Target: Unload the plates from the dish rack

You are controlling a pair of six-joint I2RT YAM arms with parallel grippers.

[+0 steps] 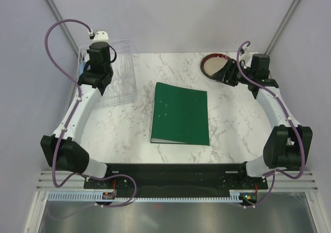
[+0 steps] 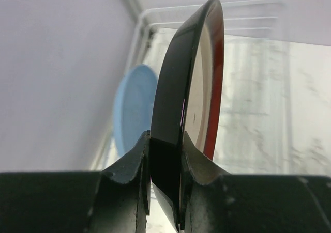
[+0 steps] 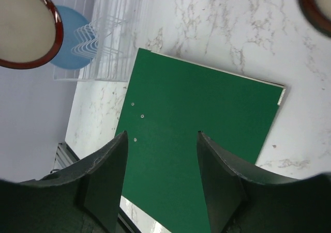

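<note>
Risk, as I judge it: the left gripper [image 2: 165,141] has the brown-rimmed plate [image 2: 173,83] only by a short stretch of rim. The rest of the disc stands upright above the jaws. A pinch that narrow could let the plate pivot or slide out when the wrist turns to lay it flat.

Second risk: the light blue plate [image 2: 133,109] stands just beyond the jaws, to their left. A sideways swing of the held plate could knock it. The dish rack [image 2: 207,8] is clear, light-looking plastic, so a rim catching a divider might drag or tip it. The left wrist view does not show whether the held plate's lower edge is free of the slots.

Left jaws: nearly closed, clamped on that rim, one finger against each face.

Right gripper [image 3: 161,137]: jaws part open, nothing between them, touching nothing. The green binder [image 3: 207,119] lies on the table [image 1: 119,135] straight beyond its jaws. A second brown-rimmed plate [image 1: 212,65] lies flat on the table close beside this gripper, out of the rack.
</note>
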